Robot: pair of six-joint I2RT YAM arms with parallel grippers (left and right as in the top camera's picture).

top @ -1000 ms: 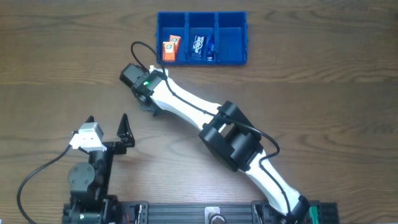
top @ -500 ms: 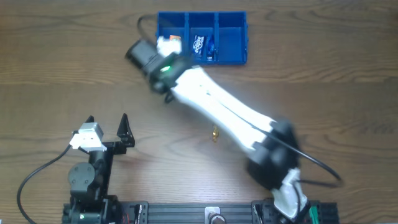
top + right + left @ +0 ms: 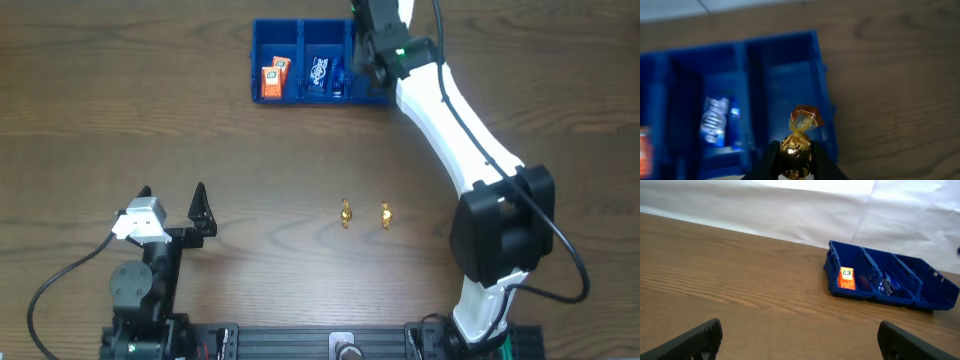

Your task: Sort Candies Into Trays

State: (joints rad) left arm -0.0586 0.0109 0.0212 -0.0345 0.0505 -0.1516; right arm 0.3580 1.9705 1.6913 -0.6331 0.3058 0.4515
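A blue three-compartment tray (image 3: pixel 300 101) sits at the table's far side. Its left bin holds orange boxes (image 3: pixel 272 80), its middle bin blue-wrapped candies (image 3: pixel 322 72). My right gripper (image 3: pixel 368 50) hovers over the bare right bin (image 3: pixel 785 85), shut on a gold-wrapped candy (image 3: pixel 796 149) with its twisted wrapper end pointing away from the fingers. Two more gold candies (image 3: pixel 346 213) (image 3: pixel 385 213) lie side by side on the table's middle. My left gripper (image 3: pixel 172 198) stands open near its base, far from the tray (image 3: pixel 850 292), with nothing between its fingers.
The wooden table (image 3: pixel 120 110) is bare to the left and right of the tray. The right arm's white links (image 3: pixel 460 130) stretch from the bottom right up to the tray, passing right of the two loose candies.
The right arm swung from left of the tray to over its right bin. That sweep uncovered the two gold candies on the table. The left arm stayed still.
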